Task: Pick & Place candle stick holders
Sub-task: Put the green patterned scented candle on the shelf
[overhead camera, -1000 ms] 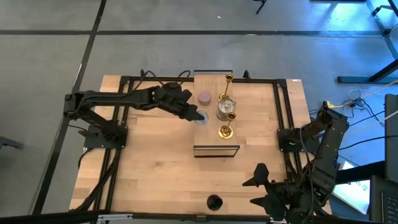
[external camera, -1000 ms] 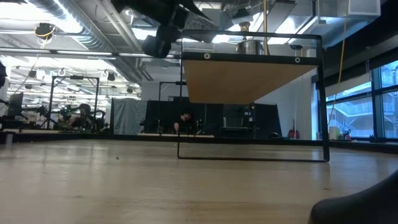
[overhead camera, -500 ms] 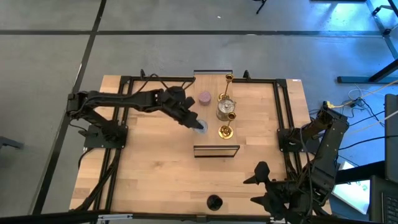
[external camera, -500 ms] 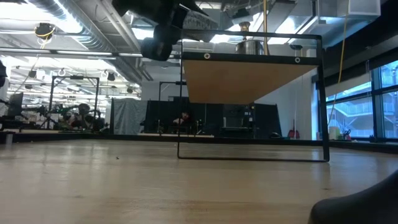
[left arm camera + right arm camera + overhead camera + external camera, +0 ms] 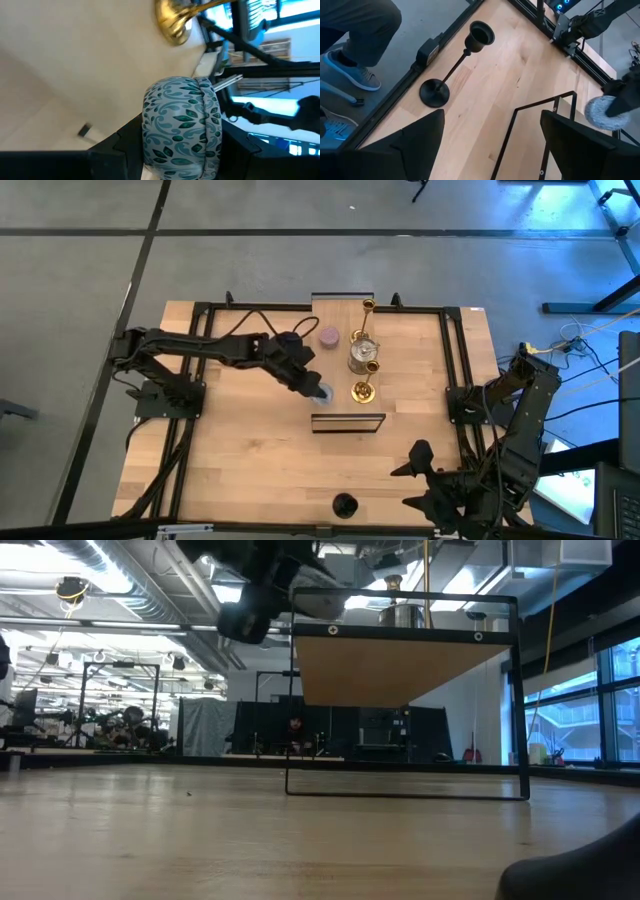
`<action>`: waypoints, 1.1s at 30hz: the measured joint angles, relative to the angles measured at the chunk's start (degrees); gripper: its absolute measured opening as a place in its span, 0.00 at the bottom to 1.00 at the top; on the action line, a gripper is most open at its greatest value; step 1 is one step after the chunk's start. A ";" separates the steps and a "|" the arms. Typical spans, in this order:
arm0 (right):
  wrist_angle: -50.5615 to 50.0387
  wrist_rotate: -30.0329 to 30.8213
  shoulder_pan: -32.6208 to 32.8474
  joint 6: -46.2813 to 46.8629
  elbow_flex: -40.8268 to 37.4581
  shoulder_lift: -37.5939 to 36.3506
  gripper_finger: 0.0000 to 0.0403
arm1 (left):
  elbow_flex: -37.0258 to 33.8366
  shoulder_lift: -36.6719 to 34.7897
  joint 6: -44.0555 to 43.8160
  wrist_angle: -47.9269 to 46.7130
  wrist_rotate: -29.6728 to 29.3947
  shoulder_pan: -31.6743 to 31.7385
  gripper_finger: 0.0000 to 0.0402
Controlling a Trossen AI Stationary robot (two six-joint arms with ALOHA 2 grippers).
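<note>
Left gripper (image 5: 318, 391) clamped on grey-blue holder (image 5: 181, 127), raised over the table (image 5: 240, 470). Just beyond it, short gold holder (image 5: 362, 391); past that, silver holder (image 5: 361, 355), tall gold holder (image 5: 367, 306) and lilac holder (image 5: 329, 336). Right gripper (image 5: 415, 470) parked apart at the near right corner, fingers (image 5: 415, 142) spread, black holder (image 5: 454, 65) lying ahead of them.

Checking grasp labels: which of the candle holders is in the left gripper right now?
The grey-blue patterned holder, clamped in the left gripper. The lilac, silver and gold ones sit on the shelf; the black one stands apart on the table.
</note>
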 joint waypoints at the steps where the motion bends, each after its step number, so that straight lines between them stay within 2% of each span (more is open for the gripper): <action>1: 0.00 0.02 0.00 0.02 0.00 0.00 0.83 | -0.07 0.36 -0.13 -0.24 0.04 0.00 0.43; 7: 0.35 0.02 0.00 -0.49 -0.02 0.02 0.83 | -0.09 3.76 -0.42 2.79 1.03 0.34 0.43; 15: 0.49 0.07 0.00 -0.92 -0.02 0.02 0.83 | -0.09 4.40 0.99 4.70 1.48 1.98 0.44; 20: 0.50 0.07 0.00 -1.12 -0.02 0.02 0.83 | -0.09 4.40 0.28 3.82 1.40 2.28 0.56; 22: 0.50 0.07 0.00 -1.25 -0.02 0.02 0.83 | -0.09 4.40 0.37 3.91 1.37 2.35 0.58; 33: 0.85 0.05 0.00 -1.53 -0.02 0.02 0.83 | -0.09 4.34 0.55 3.15 1.22 2.48 0.51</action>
